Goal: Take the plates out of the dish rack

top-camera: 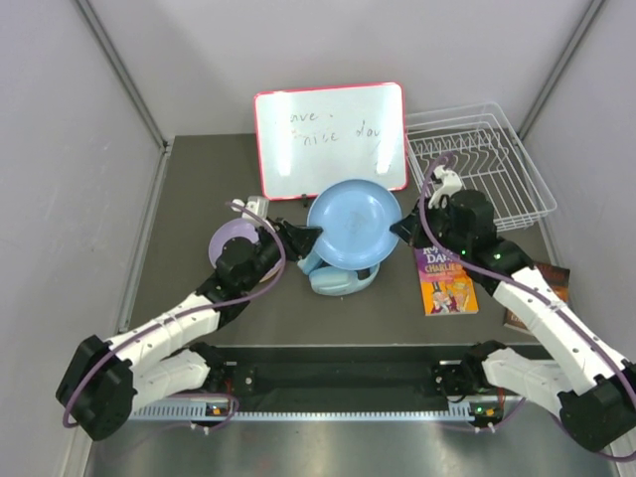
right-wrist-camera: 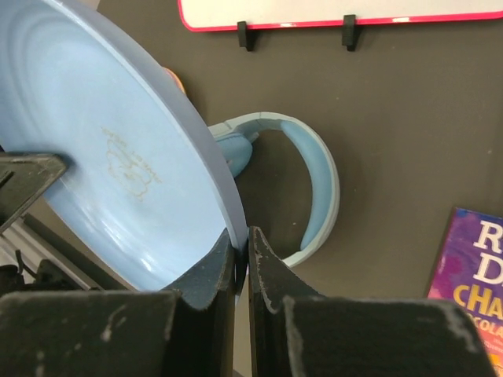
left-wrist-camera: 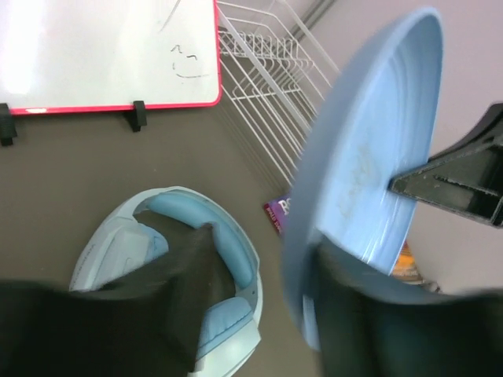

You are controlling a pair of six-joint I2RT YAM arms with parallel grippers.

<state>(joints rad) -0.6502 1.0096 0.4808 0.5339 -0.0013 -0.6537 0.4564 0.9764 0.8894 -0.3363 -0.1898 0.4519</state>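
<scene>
A light blue plate point(top-camera: 353, 224) point(left-wrist-camera: 369, 157) point(right-wrist-camera: 118, 157) hangs tilted above the table between both grippers. My right gripper point(top-camera: 402, 231) point(right-wrist-camera: 247, 251) is shut on its right rim. My left gripper point(top-camera: 303, 237) point(left-wrist-camera: 275, 306) straddles the opposite rim. One finger is in front of the plate's face and the other stands off over the headphones, so the jaws are open. A lavender plate point(top-camera: 231, 241) lies flat on the table under the left arm. The white wire dish rack point(top-camera: 487, 164) point(left-wrist-camera: 267, 71) stands at the back right, with no plates showing in it.
Light blue headphones point(top-camera: 343, 276) point(left-wrist-camera: 173, 259) point(right-wrist-camera: 314, 181) lie directly under the held plate. A red-framed whiteboard point(top-camera: 331, 139) stands at the back. A purple book point(top-camera: 444, 280) lies right of the headphones, and another book point(top-camera: 537, 293) lies near the right edge.
</scene>
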